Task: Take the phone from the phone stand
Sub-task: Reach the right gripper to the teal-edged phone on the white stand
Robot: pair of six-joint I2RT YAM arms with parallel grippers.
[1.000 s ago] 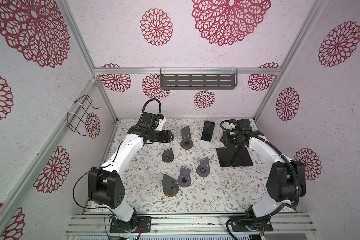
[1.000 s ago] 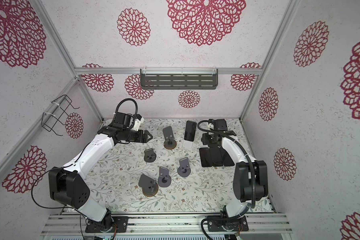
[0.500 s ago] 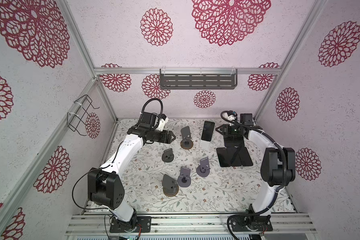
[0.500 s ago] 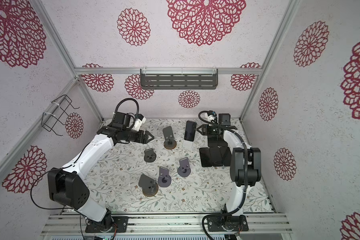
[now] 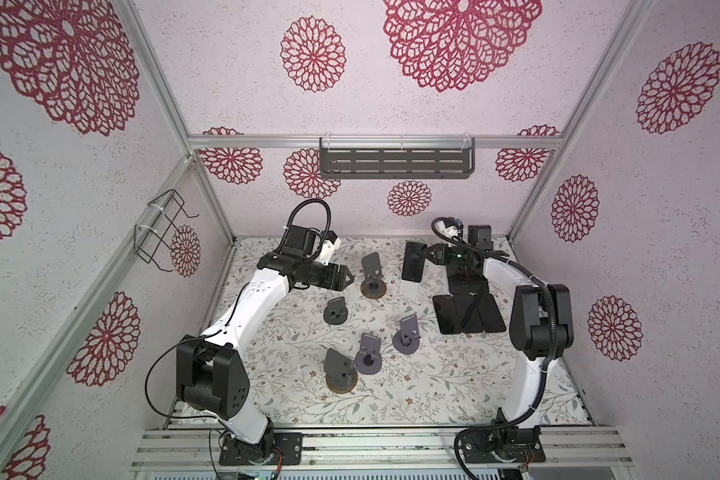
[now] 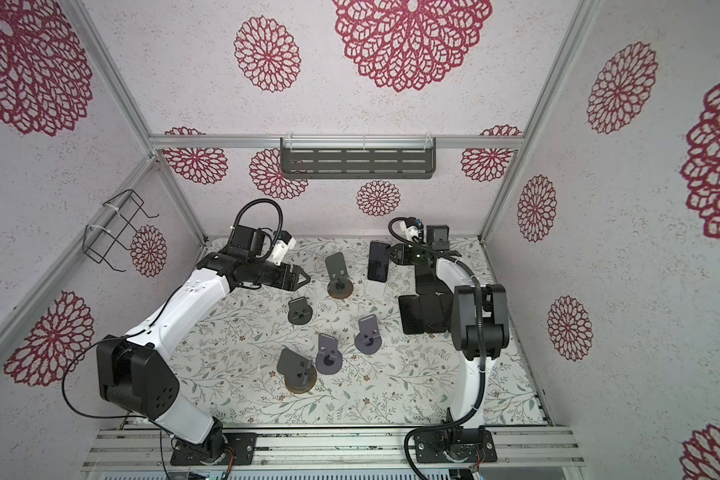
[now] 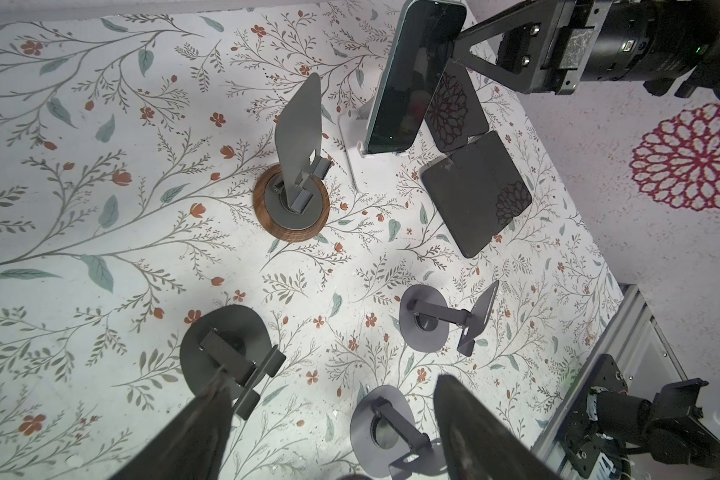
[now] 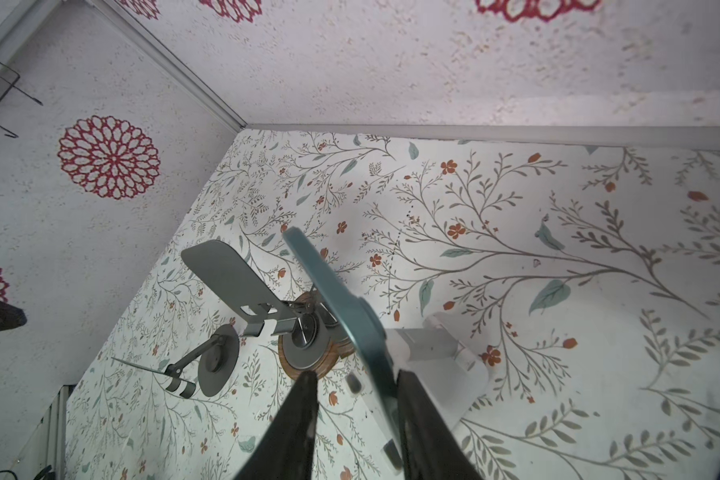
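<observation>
The counter [image 5: 391,386] is the biggest thing. It has leaves and small red flowers drawn on it. Two white and black arms reach over it, the left arm [image 5: 258,299] and the right arm [image 5: 528,374]. Close by the right arm lie flat black slabs [image 5: 449,316], side by side and touching.

Five gray stands [image 5: 335,309] sit in the middle of the counter with nothing on them. Two of them have round brown bottoms.

The phone [image 5: 412,262] is at the back of the counter. It leans upright on a white stand [image 7: 352,153], with its bottom edge in the stand's lip. Its screen is dark and its back is blue-green.

The right hand [image 5: 427,254] is at the phone's right edge, near the top. In the right wrist view, its fingers [image 8: 416,415] stand one on each side of the phone's thin edge. One seems to touch it, but there is a small gap by the other, so I cannot tell if the hand squeezes the phone.

The left hand [image 5: 350,276] hangs in the air near the tallest gray stand, not touching it. Its fingers are wide apart and hold nothing.
</observation>
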